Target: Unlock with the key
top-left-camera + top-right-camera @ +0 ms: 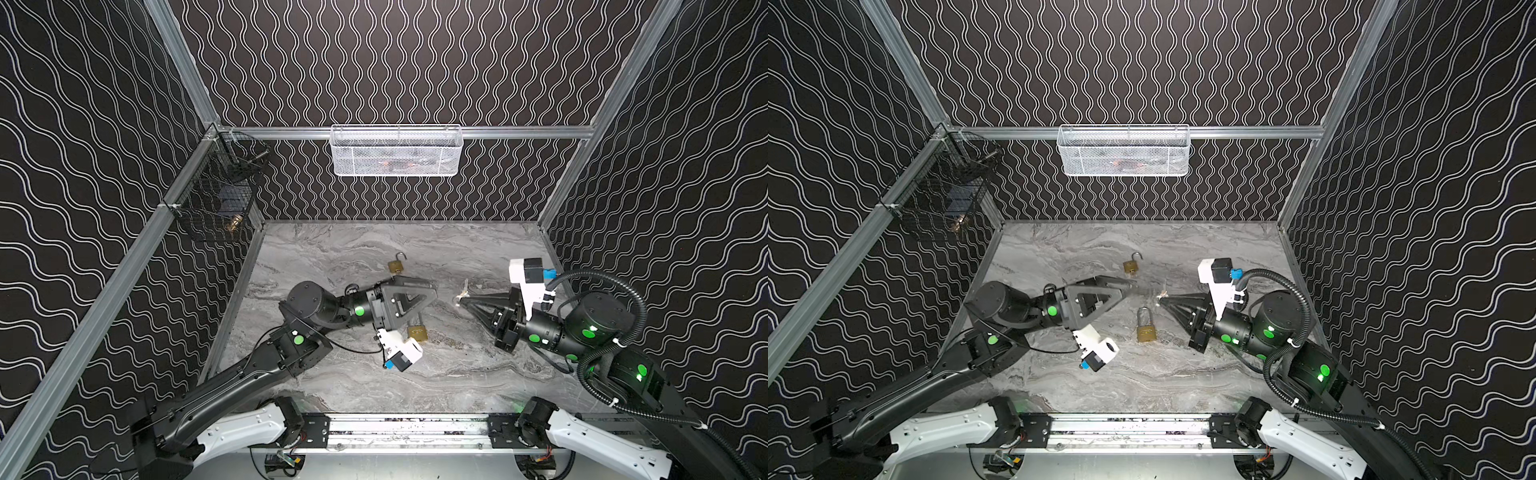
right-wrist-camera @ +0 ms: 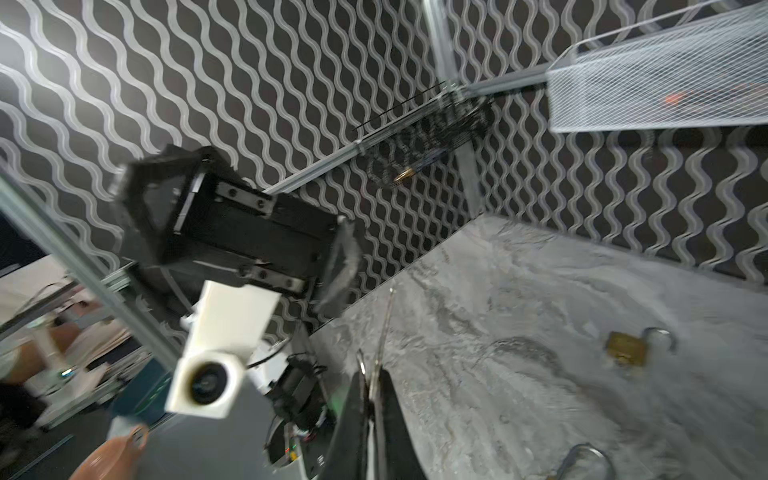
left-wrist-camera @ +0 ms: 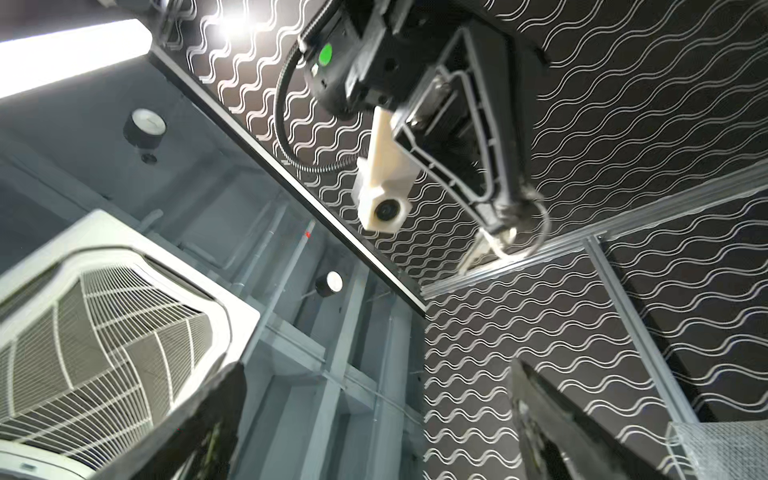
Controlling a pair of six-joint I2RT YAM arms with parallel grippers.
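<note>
Silver key (image 1: 464, 290): small and flat, on a thin wire key ring (image 3: 545, 220). It is pinched in the tips of the right gripper (image 1: 1163, 297), over the middle of the grey marble-patterned worktop (image 1: 332, 374).
Right gripper: jaws closed tight on the key's head. The blade juts past the fingertips and, in both top views, slants toward the worktop's far edge.
Left gripper (image 1: 432, 291): jaws spread wide and empty, its tips facing the right gripper's across a short gap.
Closed brass padlock (image 1: 1146, 331): lying flat on the worktop, just toward the near edge from that gap, with its steel shackle seated in the body.
Padlock axis: it runs from near edge to far edge, shackle toward the far edge. The base, where the keyhole likely sits, would then face the near edge, though the hole itself is not visible.
Open brass padlock (image 1: 395, 266): further toward the far edge, shackle swung free, probably already done.
Key to lock: the closed padlock lies below the key tip and toward the near edge. The blade points away from its base, so the key would need moving to the lock's near side.
Nearer arm: both tips are close to the padlock. The left gripper, being empty, looks best placed to steady the body.
</note>
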